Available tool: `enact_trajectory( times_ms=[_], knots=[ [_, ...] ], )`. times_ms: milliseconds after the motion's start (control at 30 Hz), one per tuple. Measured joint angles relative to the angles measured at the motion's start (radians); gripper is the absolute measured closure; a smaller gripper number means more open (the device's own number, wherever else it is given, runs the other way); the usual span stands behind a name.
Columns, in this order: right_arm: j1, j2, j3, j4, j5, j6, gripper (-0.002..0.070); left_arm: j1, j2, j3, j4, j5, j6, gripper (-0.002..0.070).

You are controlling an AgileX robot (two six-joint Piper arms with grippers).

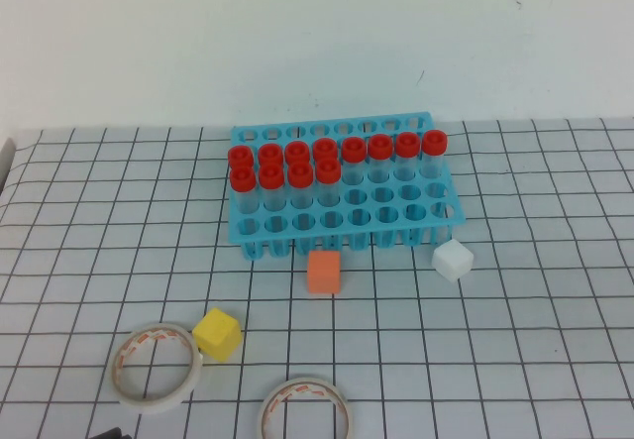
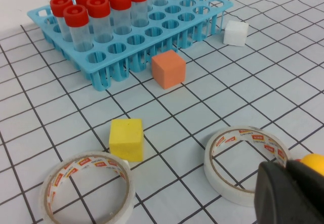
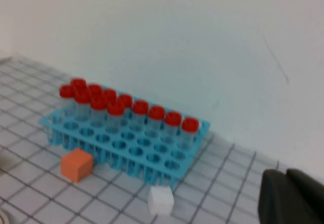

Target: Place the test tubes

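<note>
Test tubes (image 1: 300, 186), twelve with red caps, are standing upright in the blue rack (image 1: 396, 223) at mid-desk. Eight are filling one row toward the far side and four are sitting in the next row nearer, at the robot's left end. The other holes are showing empty. No loose tube is lying anywhere on the desk (image 1: 555, 360); only an orange cube (image 1: 323, 272), white cube (image 1: 453, 260), yellow cube (image 1: 217, 334), two tape rolls (image 1: 154, 365) and a rounded yellow-orange object are sitting in front of the rack. The left gripper (image 2: 286, 183) is hanging low at the near left edge of the view, closed and carrying nothing. The right gripper (image 3: 286, 188) is hovering well off to the rack's right, closed too, also bare. Judging by this, twelve placements are looking done. Whether more are left I cannot tell, since no tube is waiting in sight.
</note>
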Motion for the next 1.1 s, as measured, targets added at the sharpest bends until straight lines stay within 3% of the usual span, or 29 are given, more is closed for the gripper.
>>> enact_trajectory(
  times_ms=[233, 367, 500, 633, 667, 767, 933, 1100],
  knots=[
    [0.0, -0.01, 0.006, 0.069, 0.101, -0.028, 0.0678, 0.0, 0.0, 0.0, 0.0, 0.0, 0.0, 0.0675],
    [-0.035, -0.068, 0.046, 0.361, 0.145, -0.263, 0.0678, 0.0, 0.0, 0.0, 0.0, 0.0, 0.0, 0.0675],
    [-0.192, -0.151, 0.123, 0.669, 0.134, -0.588, 0.0678, 0.0, 0.0, 0.0, 0.0, 0.0, 0.0, 0.0675],
    [-0.435, -0.205, 0.211, 0.882, 0.054, -0.858, 0.0678, 0.0, 0.0, 0.0, 0.0, 0.0, -0.004, 0.0675],
    [-0.551, -0.226, 0.255, 0.882, 0.038, -0.872, 0.0678, 0.0, 0.0, 0.0, 0.0, 0.0, -0.004, 0.0676],
    [-0.664, -0.258, 0.318, 0.809, 0.036, -0.766, 0.0678, 0.0, 0.0, 0.0, 0.0, 0.0, -0.004, 0.0676],
    [-0.705, -0.342, 0.401, 0.706, 0.066, -0.56, 0.0678, 0.0, 0.0, 0.0, 0.0, 0.0, -0.004, 0.0676],
    [-0.707, -0.408, 0.431, 0.695, 0.108, -0.525, 0.0678, 0.0, 0.0, 0.0, 0.0, 0.0, -0.002, 0.0676]
  ],
)
